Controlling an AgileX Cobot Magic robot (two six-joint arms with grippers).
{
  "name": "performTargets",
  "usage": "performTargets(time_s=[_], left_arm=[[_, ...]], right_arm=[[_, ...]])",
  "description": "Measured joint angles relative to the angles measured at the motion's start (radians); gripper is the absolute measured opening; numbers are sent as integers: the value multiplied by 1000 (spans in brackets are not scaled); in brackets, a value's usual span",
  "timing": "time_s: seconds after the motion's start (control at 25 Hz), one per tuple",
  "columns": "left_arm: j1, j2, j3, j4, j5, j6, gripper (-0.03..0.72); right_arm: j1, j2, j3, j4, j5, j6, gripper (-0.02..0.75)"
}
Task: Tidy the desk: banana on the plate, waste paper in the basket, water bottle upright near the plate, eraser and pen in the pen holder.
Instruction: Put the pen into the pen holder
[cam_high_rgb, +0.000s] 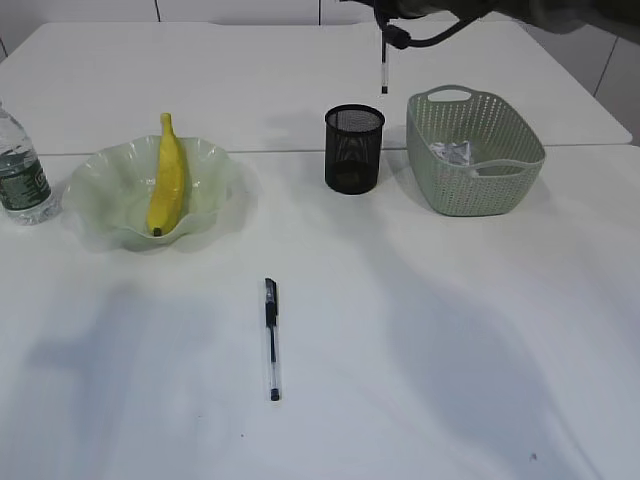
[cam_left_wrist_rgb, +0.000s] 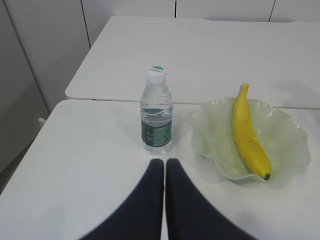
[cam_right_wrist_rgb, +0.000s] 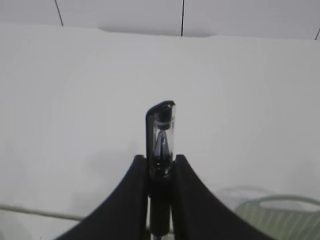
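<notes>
The slim clear-barrelled pen with a black cap (cam_right_wrist_rgb: 161, 145) hangs pinched in the right end effector (cam_right_wrist_rgb: 160, 167), above the black mesh cylindrical pen holder (cam_high_rgb: 354, 148), toward its one o'clock. A second clear pen with black grip (cam_high_rgb: 271, 338) lies on the white surface (cam_high_rgb: 420, 330) at the holder's seven o'clock, so at least two pens remain. Seemingly done: the curved yellow banana (cam_high_rgb: 167, 185) on the ruffled pale green plate (cam_high_rgb: 100, 190), the clear green-labelled water bottle (cam_left_wrist_rgb: 157, 111) upright at the plate's nine o'clock, and crumpled white paper (cam_high_rgb: 452, 153) in the sage-green perforated basket (cam_high_rgb: 480, 185). The eraser is unseen. The left end effector (cam_left_wrist_rgb: 164, 165) is closed, empty.

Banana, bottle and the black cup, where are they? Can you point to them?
banana (cam_high_rgb: 166, 185): exterior view, middle of its yellow body, lying on the plate.
bottle (cam_left_wrist_rgb: 157, 120): left wrist view, clear body just above the green label.
black cup (cam_high_rgb: 353, 152): exterior view, front of its mesh wall.
</notes>
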Motion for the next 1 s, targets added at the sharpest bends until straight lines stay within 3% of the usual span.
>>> performTargets(time_s=[0.16,1.0], left_arm=[[0,0,0,2,0,0,-24],[0,0,0,2,0,0,-24]], right_arm=[[-36,27,0,-4,-76,33,83],[-48,221,-4,-43,-395,66,83]])
